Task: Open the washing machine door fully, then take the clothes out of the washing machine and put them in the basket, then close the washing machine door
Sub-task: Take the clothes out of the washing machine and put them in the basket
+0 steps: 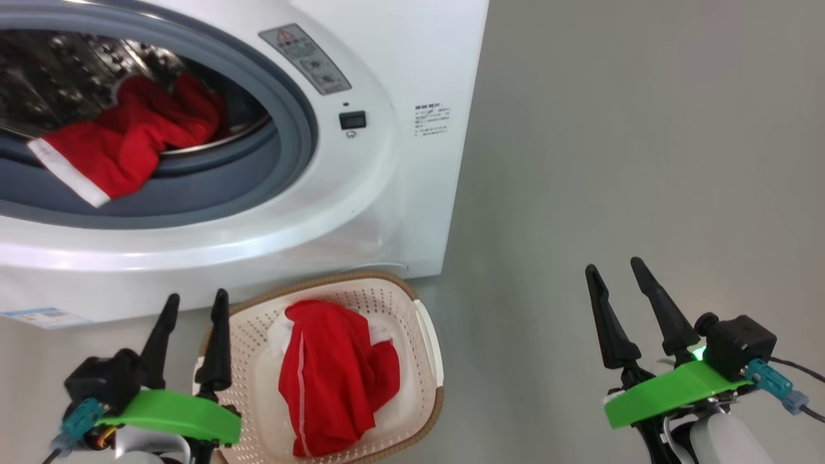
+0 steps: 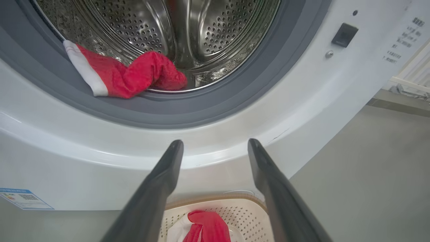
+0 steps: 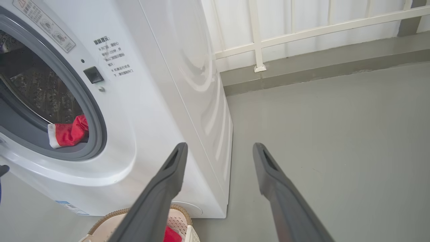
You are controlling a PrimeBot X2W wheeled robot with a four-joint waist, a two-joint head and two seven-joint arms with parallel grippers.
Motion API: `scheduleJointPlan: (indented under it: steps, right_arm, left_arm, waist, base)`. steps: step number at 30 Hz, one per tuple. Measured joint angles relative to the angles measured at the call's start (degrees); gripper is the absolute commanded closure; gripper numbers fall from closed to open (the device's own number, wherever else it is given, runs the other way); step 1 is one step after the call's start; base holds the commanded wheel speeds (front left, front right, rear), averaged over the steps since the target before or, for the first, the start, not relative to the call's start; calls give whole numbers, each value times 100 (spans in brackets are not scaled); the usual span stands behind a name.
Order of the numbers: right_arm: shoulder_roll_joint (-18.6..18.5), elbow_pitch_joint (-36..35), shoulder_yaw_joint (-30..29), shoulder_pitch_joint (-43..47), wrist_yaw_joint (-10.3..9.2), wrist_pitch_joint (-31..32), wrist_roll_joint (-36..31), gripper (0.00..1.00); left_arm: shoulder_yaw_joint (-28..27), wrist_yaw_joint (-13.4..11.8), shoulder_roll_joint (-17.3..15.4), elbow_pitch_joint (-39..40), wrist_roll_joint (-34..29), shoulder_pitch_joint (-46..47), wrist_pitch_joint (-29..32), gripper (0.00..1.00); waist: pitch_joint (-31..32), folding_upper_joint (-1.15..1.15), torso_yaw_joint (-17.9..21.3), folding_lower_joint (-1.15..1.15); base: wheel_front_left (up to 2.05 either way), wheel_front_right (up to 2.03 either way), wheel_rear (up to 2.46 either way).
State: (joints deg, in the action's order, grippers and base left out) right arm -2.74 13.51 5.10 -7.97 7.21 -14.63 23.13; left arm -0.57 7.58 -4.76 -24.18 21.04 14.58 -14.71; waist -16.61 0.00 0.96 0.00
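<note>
Now poised with left gripper (image 1: 196, 296) spread wide and empty, low before the washing machine (image 1: 412, 193), just beside the basket (image 1: 427, 335). Likewise wide apart and empty at right gripper (image 1: 613, 264), off to the washing machine's right, over bare floor (image 1: 644, 161). Draped out of the washing machine's drum (image 1: 58, 71) across its grey rubber ring (image 1: 271, 174): part of the clothes (image 1: 129, 148), red with a white cuff. Crumpled in the basket at the washing machine's foot: another red garment (image 1: 335, 380).
</note>
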Motion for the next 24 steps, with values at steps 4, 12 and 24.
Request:
scheduleJointPlan:
  steps: [4,12,24]
  right_arm:
    - [0,11,-37,110,-1,0,-1,0]
    - [4,-19,-114,432,0,0,-26,0]
    - [13,-93,-276,905,-1,0,-26,0]
  left_arm:
    - [-126,0,22,301,-41,-148,0,0]
    - [-275,0,33,988,-414,-677,0,0]
    - [-523,0,126,1538,-591,-1380,0,0]
  waist:
    - [148,0,-29,0]
    - [501,0,-94,0]
    - [812,0,-147,0]
  base:
    - [0,0,0]
    - [0,0,0]
    - [0,0,0]
